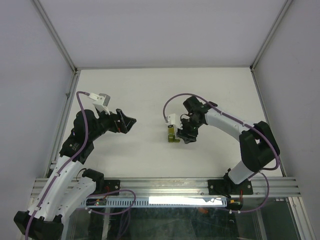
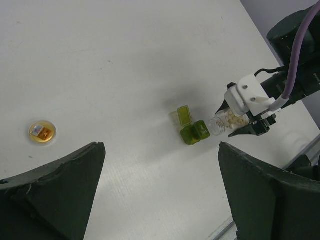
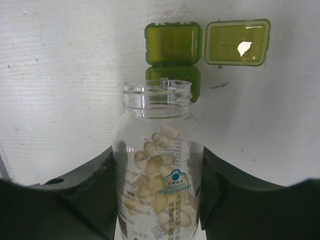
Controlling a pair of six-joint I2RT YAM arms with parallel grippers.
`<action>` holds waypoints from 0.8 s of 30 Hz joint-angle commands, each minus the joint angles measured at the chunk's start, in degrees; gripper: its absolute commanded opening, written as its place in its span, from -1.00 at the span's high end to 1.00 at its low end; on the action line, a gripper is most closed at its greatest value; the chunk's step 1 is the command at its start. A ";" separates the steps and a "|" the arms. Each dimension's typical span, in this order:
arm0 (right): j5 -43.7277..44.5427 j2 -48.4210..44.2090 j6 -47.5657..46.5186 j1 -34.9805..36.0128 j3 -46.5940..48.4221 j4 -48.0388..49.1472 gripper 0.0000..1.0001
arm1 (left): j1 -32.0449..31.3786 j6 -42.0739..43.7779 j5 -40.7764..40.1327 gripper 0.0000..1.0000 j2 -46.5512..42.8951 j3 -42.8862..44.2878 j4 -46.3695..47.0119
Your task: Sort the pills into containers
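Right wrist shows scuffed white tabletop [image 3: 60,75]; right gripper [image 3: 159,172] pinches clear plastic bottle [image 3: 157,125] of pale tan pills [image 3: 155,160], blue-logo label [image 3: 176,186] print unreadable; left gripper [image 2: 160,150] spread.

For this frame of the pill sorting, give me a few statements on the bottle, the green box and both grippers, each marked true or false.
1. The right gripper grips the clear bottle. True.
2. The bottle is capped. False: its mouth is open, with no cap on it.
3. The left gripper holds the green box. False: it is open and empty, apart from the box.
4. A lid of the green box is flipped open. True.
5. The bottle is empty. False: pale pills lie inside it.
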 commanded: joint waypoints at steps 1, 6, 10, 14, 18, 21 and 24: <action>0.46 0.54 0.27 0.83 0.34 2.53 1.00 | 0.38 1.15 -0.04 -0.98 -0.92 0.95 1.46; 1.35 2.03 1.02 1.37 0.89 2.69 1.00 | 0.35 1.14 -0.02 -0.98 -0.92 0.91 1.46; 1.73 2.78 1.84 1.67 1.49 2.58 1.00 | 0.37 1.10 -0.04 -0.98 -1.01 0.91 1.46; 1.61 3.02 2.38 1.68 1.40 2.84 1.00 | 0.37 1.10 -0.11 -0.98 -1.01 0.93 1.46; 1.51 2.90 2.67 1.82 1.52 2.87 1.00 | 0.39 1.15 -0.13 -0.98 -0.92 0.93 1.46; 2.20 2.91 2.87 2.01 1.83 2.67 1.00 | 0.39 1.10 -0.21 -0.98 -0.97 0.91 1.46; 3.02 2.98 3.18 2.41 2.18 2.32 1.00 | 0.34 1.15 -0.30 -0.98 -1.08 0.95 1.50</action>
